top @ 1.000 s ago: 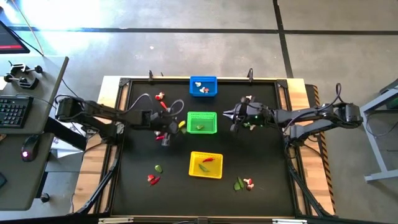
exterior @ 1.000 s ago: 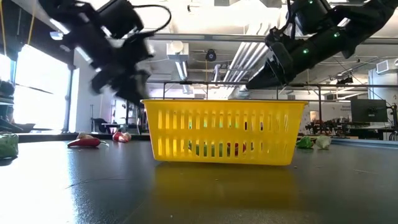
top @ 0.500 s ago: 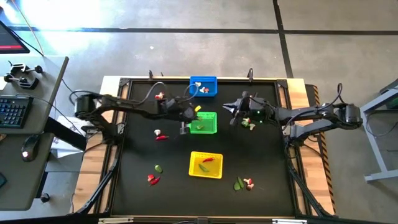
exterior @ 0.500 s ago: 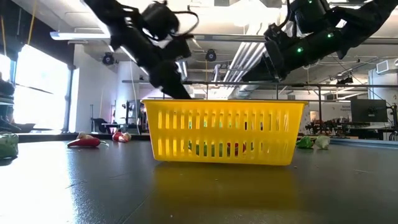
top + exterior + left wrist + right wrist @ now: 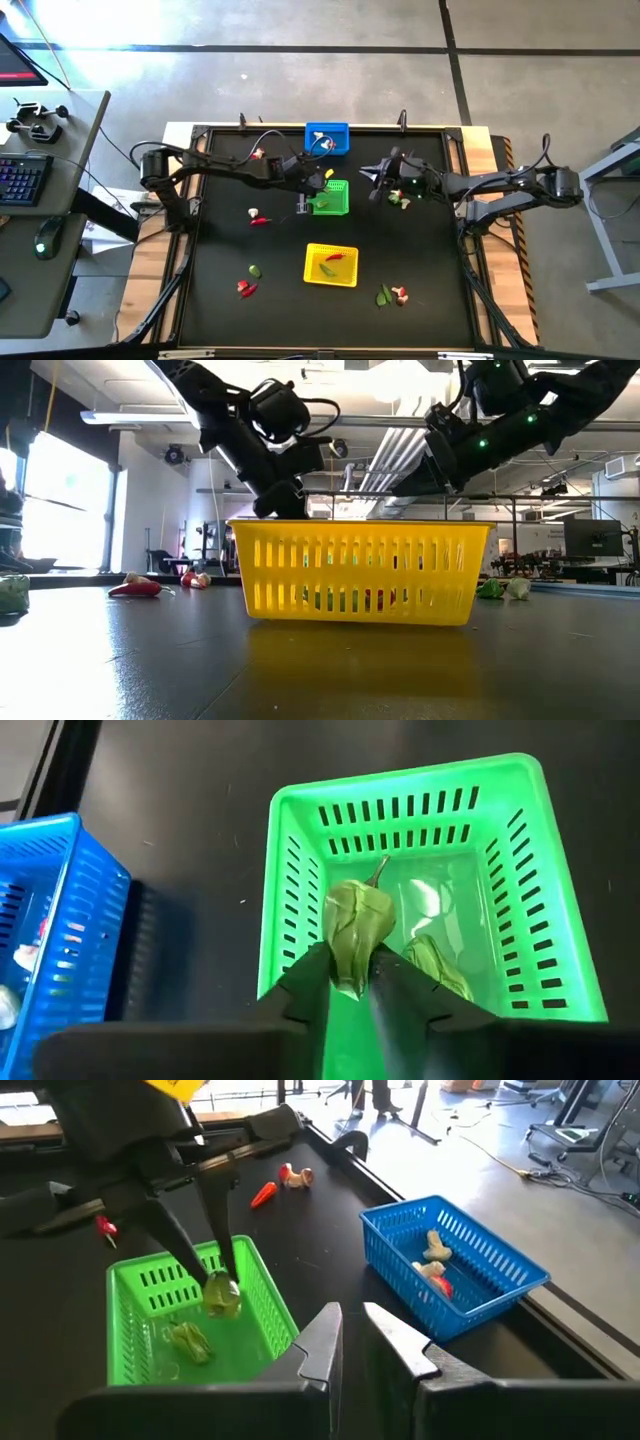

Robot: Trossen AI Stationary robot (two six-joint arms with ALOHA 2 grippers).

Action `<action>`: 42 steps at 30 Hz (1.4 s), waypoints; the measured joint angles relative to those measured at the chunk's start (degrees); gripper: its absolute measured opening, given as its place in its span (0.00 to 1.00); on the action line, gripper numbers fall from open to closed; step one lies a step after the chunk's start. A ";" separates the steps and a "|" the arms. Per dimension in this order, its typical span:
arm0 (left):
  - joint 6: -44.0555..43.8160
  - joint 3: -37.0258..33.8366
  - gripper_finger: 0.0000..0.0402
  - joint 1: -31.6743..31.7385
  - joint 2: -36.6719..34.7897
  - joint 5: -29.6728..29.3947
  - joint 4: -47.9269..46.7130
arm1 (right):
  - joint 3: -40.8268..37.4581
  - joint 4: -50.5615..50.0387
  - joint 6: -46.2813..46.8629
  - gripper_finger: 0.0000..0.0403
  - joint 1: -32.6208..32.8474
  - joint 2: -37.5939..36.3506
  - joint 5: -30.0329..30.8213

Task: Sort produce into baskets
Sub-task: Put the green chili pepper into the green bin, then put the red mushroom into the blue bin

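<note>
My left gripper [image 5: 352,982] is shut on a small green leafy piece [image 5: 358,930] over the green basket [image 5: 338,186], near its left wall. It also shows in the right wrist view [image 5: 218,1270]. Another leafy piece [image 5: 438,967] lies on the green basket's floor. My right gripper [image 5: 350,1315] hovers right of the green basket, its fingers a little apart and empty. The blue basket [image 5: 327,138] at the far edge holds mushroom bits [image 5: 432,1265]. The yellow basket [image 5: 331,264] holds a chilli and a leaf. My left gripper pinches the leafy piece by its broad end [image 5: 352,970] between its two fingertips [image 5: 312,975]. The fingers point down from above in the right wrist view. The leaf's thin stem end [image 5: 380,870] sticks out past the tips. The leaf is lifted clear, above the basket's floor.
Loose produce lies on the black table: a mushroom bit [image 5: 258,155] at the far left, red and white bits [image 5: 258,217] left of the green basket, a leaf [image 5: 254,270] and a chilli [image 5: 245,288] near left, a leaf and mushroom [image 5: 392,294] near right, and bits [image 5: 400,200] under my right arm.
My left gripper has carried the leafy piece from the table's left-middle toward the right and the far edge, and now holds it over the green basket. It has stayed shut on the leaf.
</note>
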 joint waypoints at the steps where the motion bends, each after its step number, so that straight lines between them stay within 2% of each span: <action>1: 0.18 0.00 0.18 0.00 -0.20 -0.03 -0.08 | 0.00 -0.07 -0.05 0.08 0.42 0.00 0.33; 4: 0.01 0.02 0.27 0.00 -0.82 -0.28 0.18 | 0.00 -0.47 -0.04 0.08 2.23 0.00 2.98; 7: -0.95 0.02 0.35 0.00 -1.58 -0.11 0.13 | 0.21 -1.33 0.03 0.09 4.35 0.00 3.19; 11: -2.06 0.02 0.41 0.00 -1.66 1.06 1.11 | 2.04 -6.94 4.34 0.14 7.76 0.00 3.11; 15: -4.34 -0.30 0.41 0.00 -1.66 4.54 4.80 | 5.74 -19.57 11.44 0.23 12.39 0.00 3.06; 20: -7.05 -3.27 0.40 -0.89 -2.31 7.78 17.48 | 11.16 -34.99 23.13 0.35 20.47 0.00 2.50; 25: -6.79 -5.52 0.39 -2.50 -3.25 7.82 26.92 | 13.36 -40.52 37.25 0.44 30.22 0.00 -2.52; 30: -7.60 -7.73 0.39 -3.65 -4.83 8.64 32.21 | 13.81 -45.01 57.38 0.45 39.98 0.00 -5.08; 33: -8.84 -9.18 0.39 -3.93 -5.51 10.17 34.72 | 13.79 -47.50 65.86 0.45 45.44 0.02 -5.17; 37: -11.92 -12.22 0.39 -3.98 -5.51 11.60 40.80 | 13.79 -48.47 70.98 0.45 50.76 0.83 -4.64; 42: -15.08 -16.27 0.39 -4.19 -5.45 11.50 47.64 | 13.77 -48.88 68.45 0.45 54.69 5.07 -4.61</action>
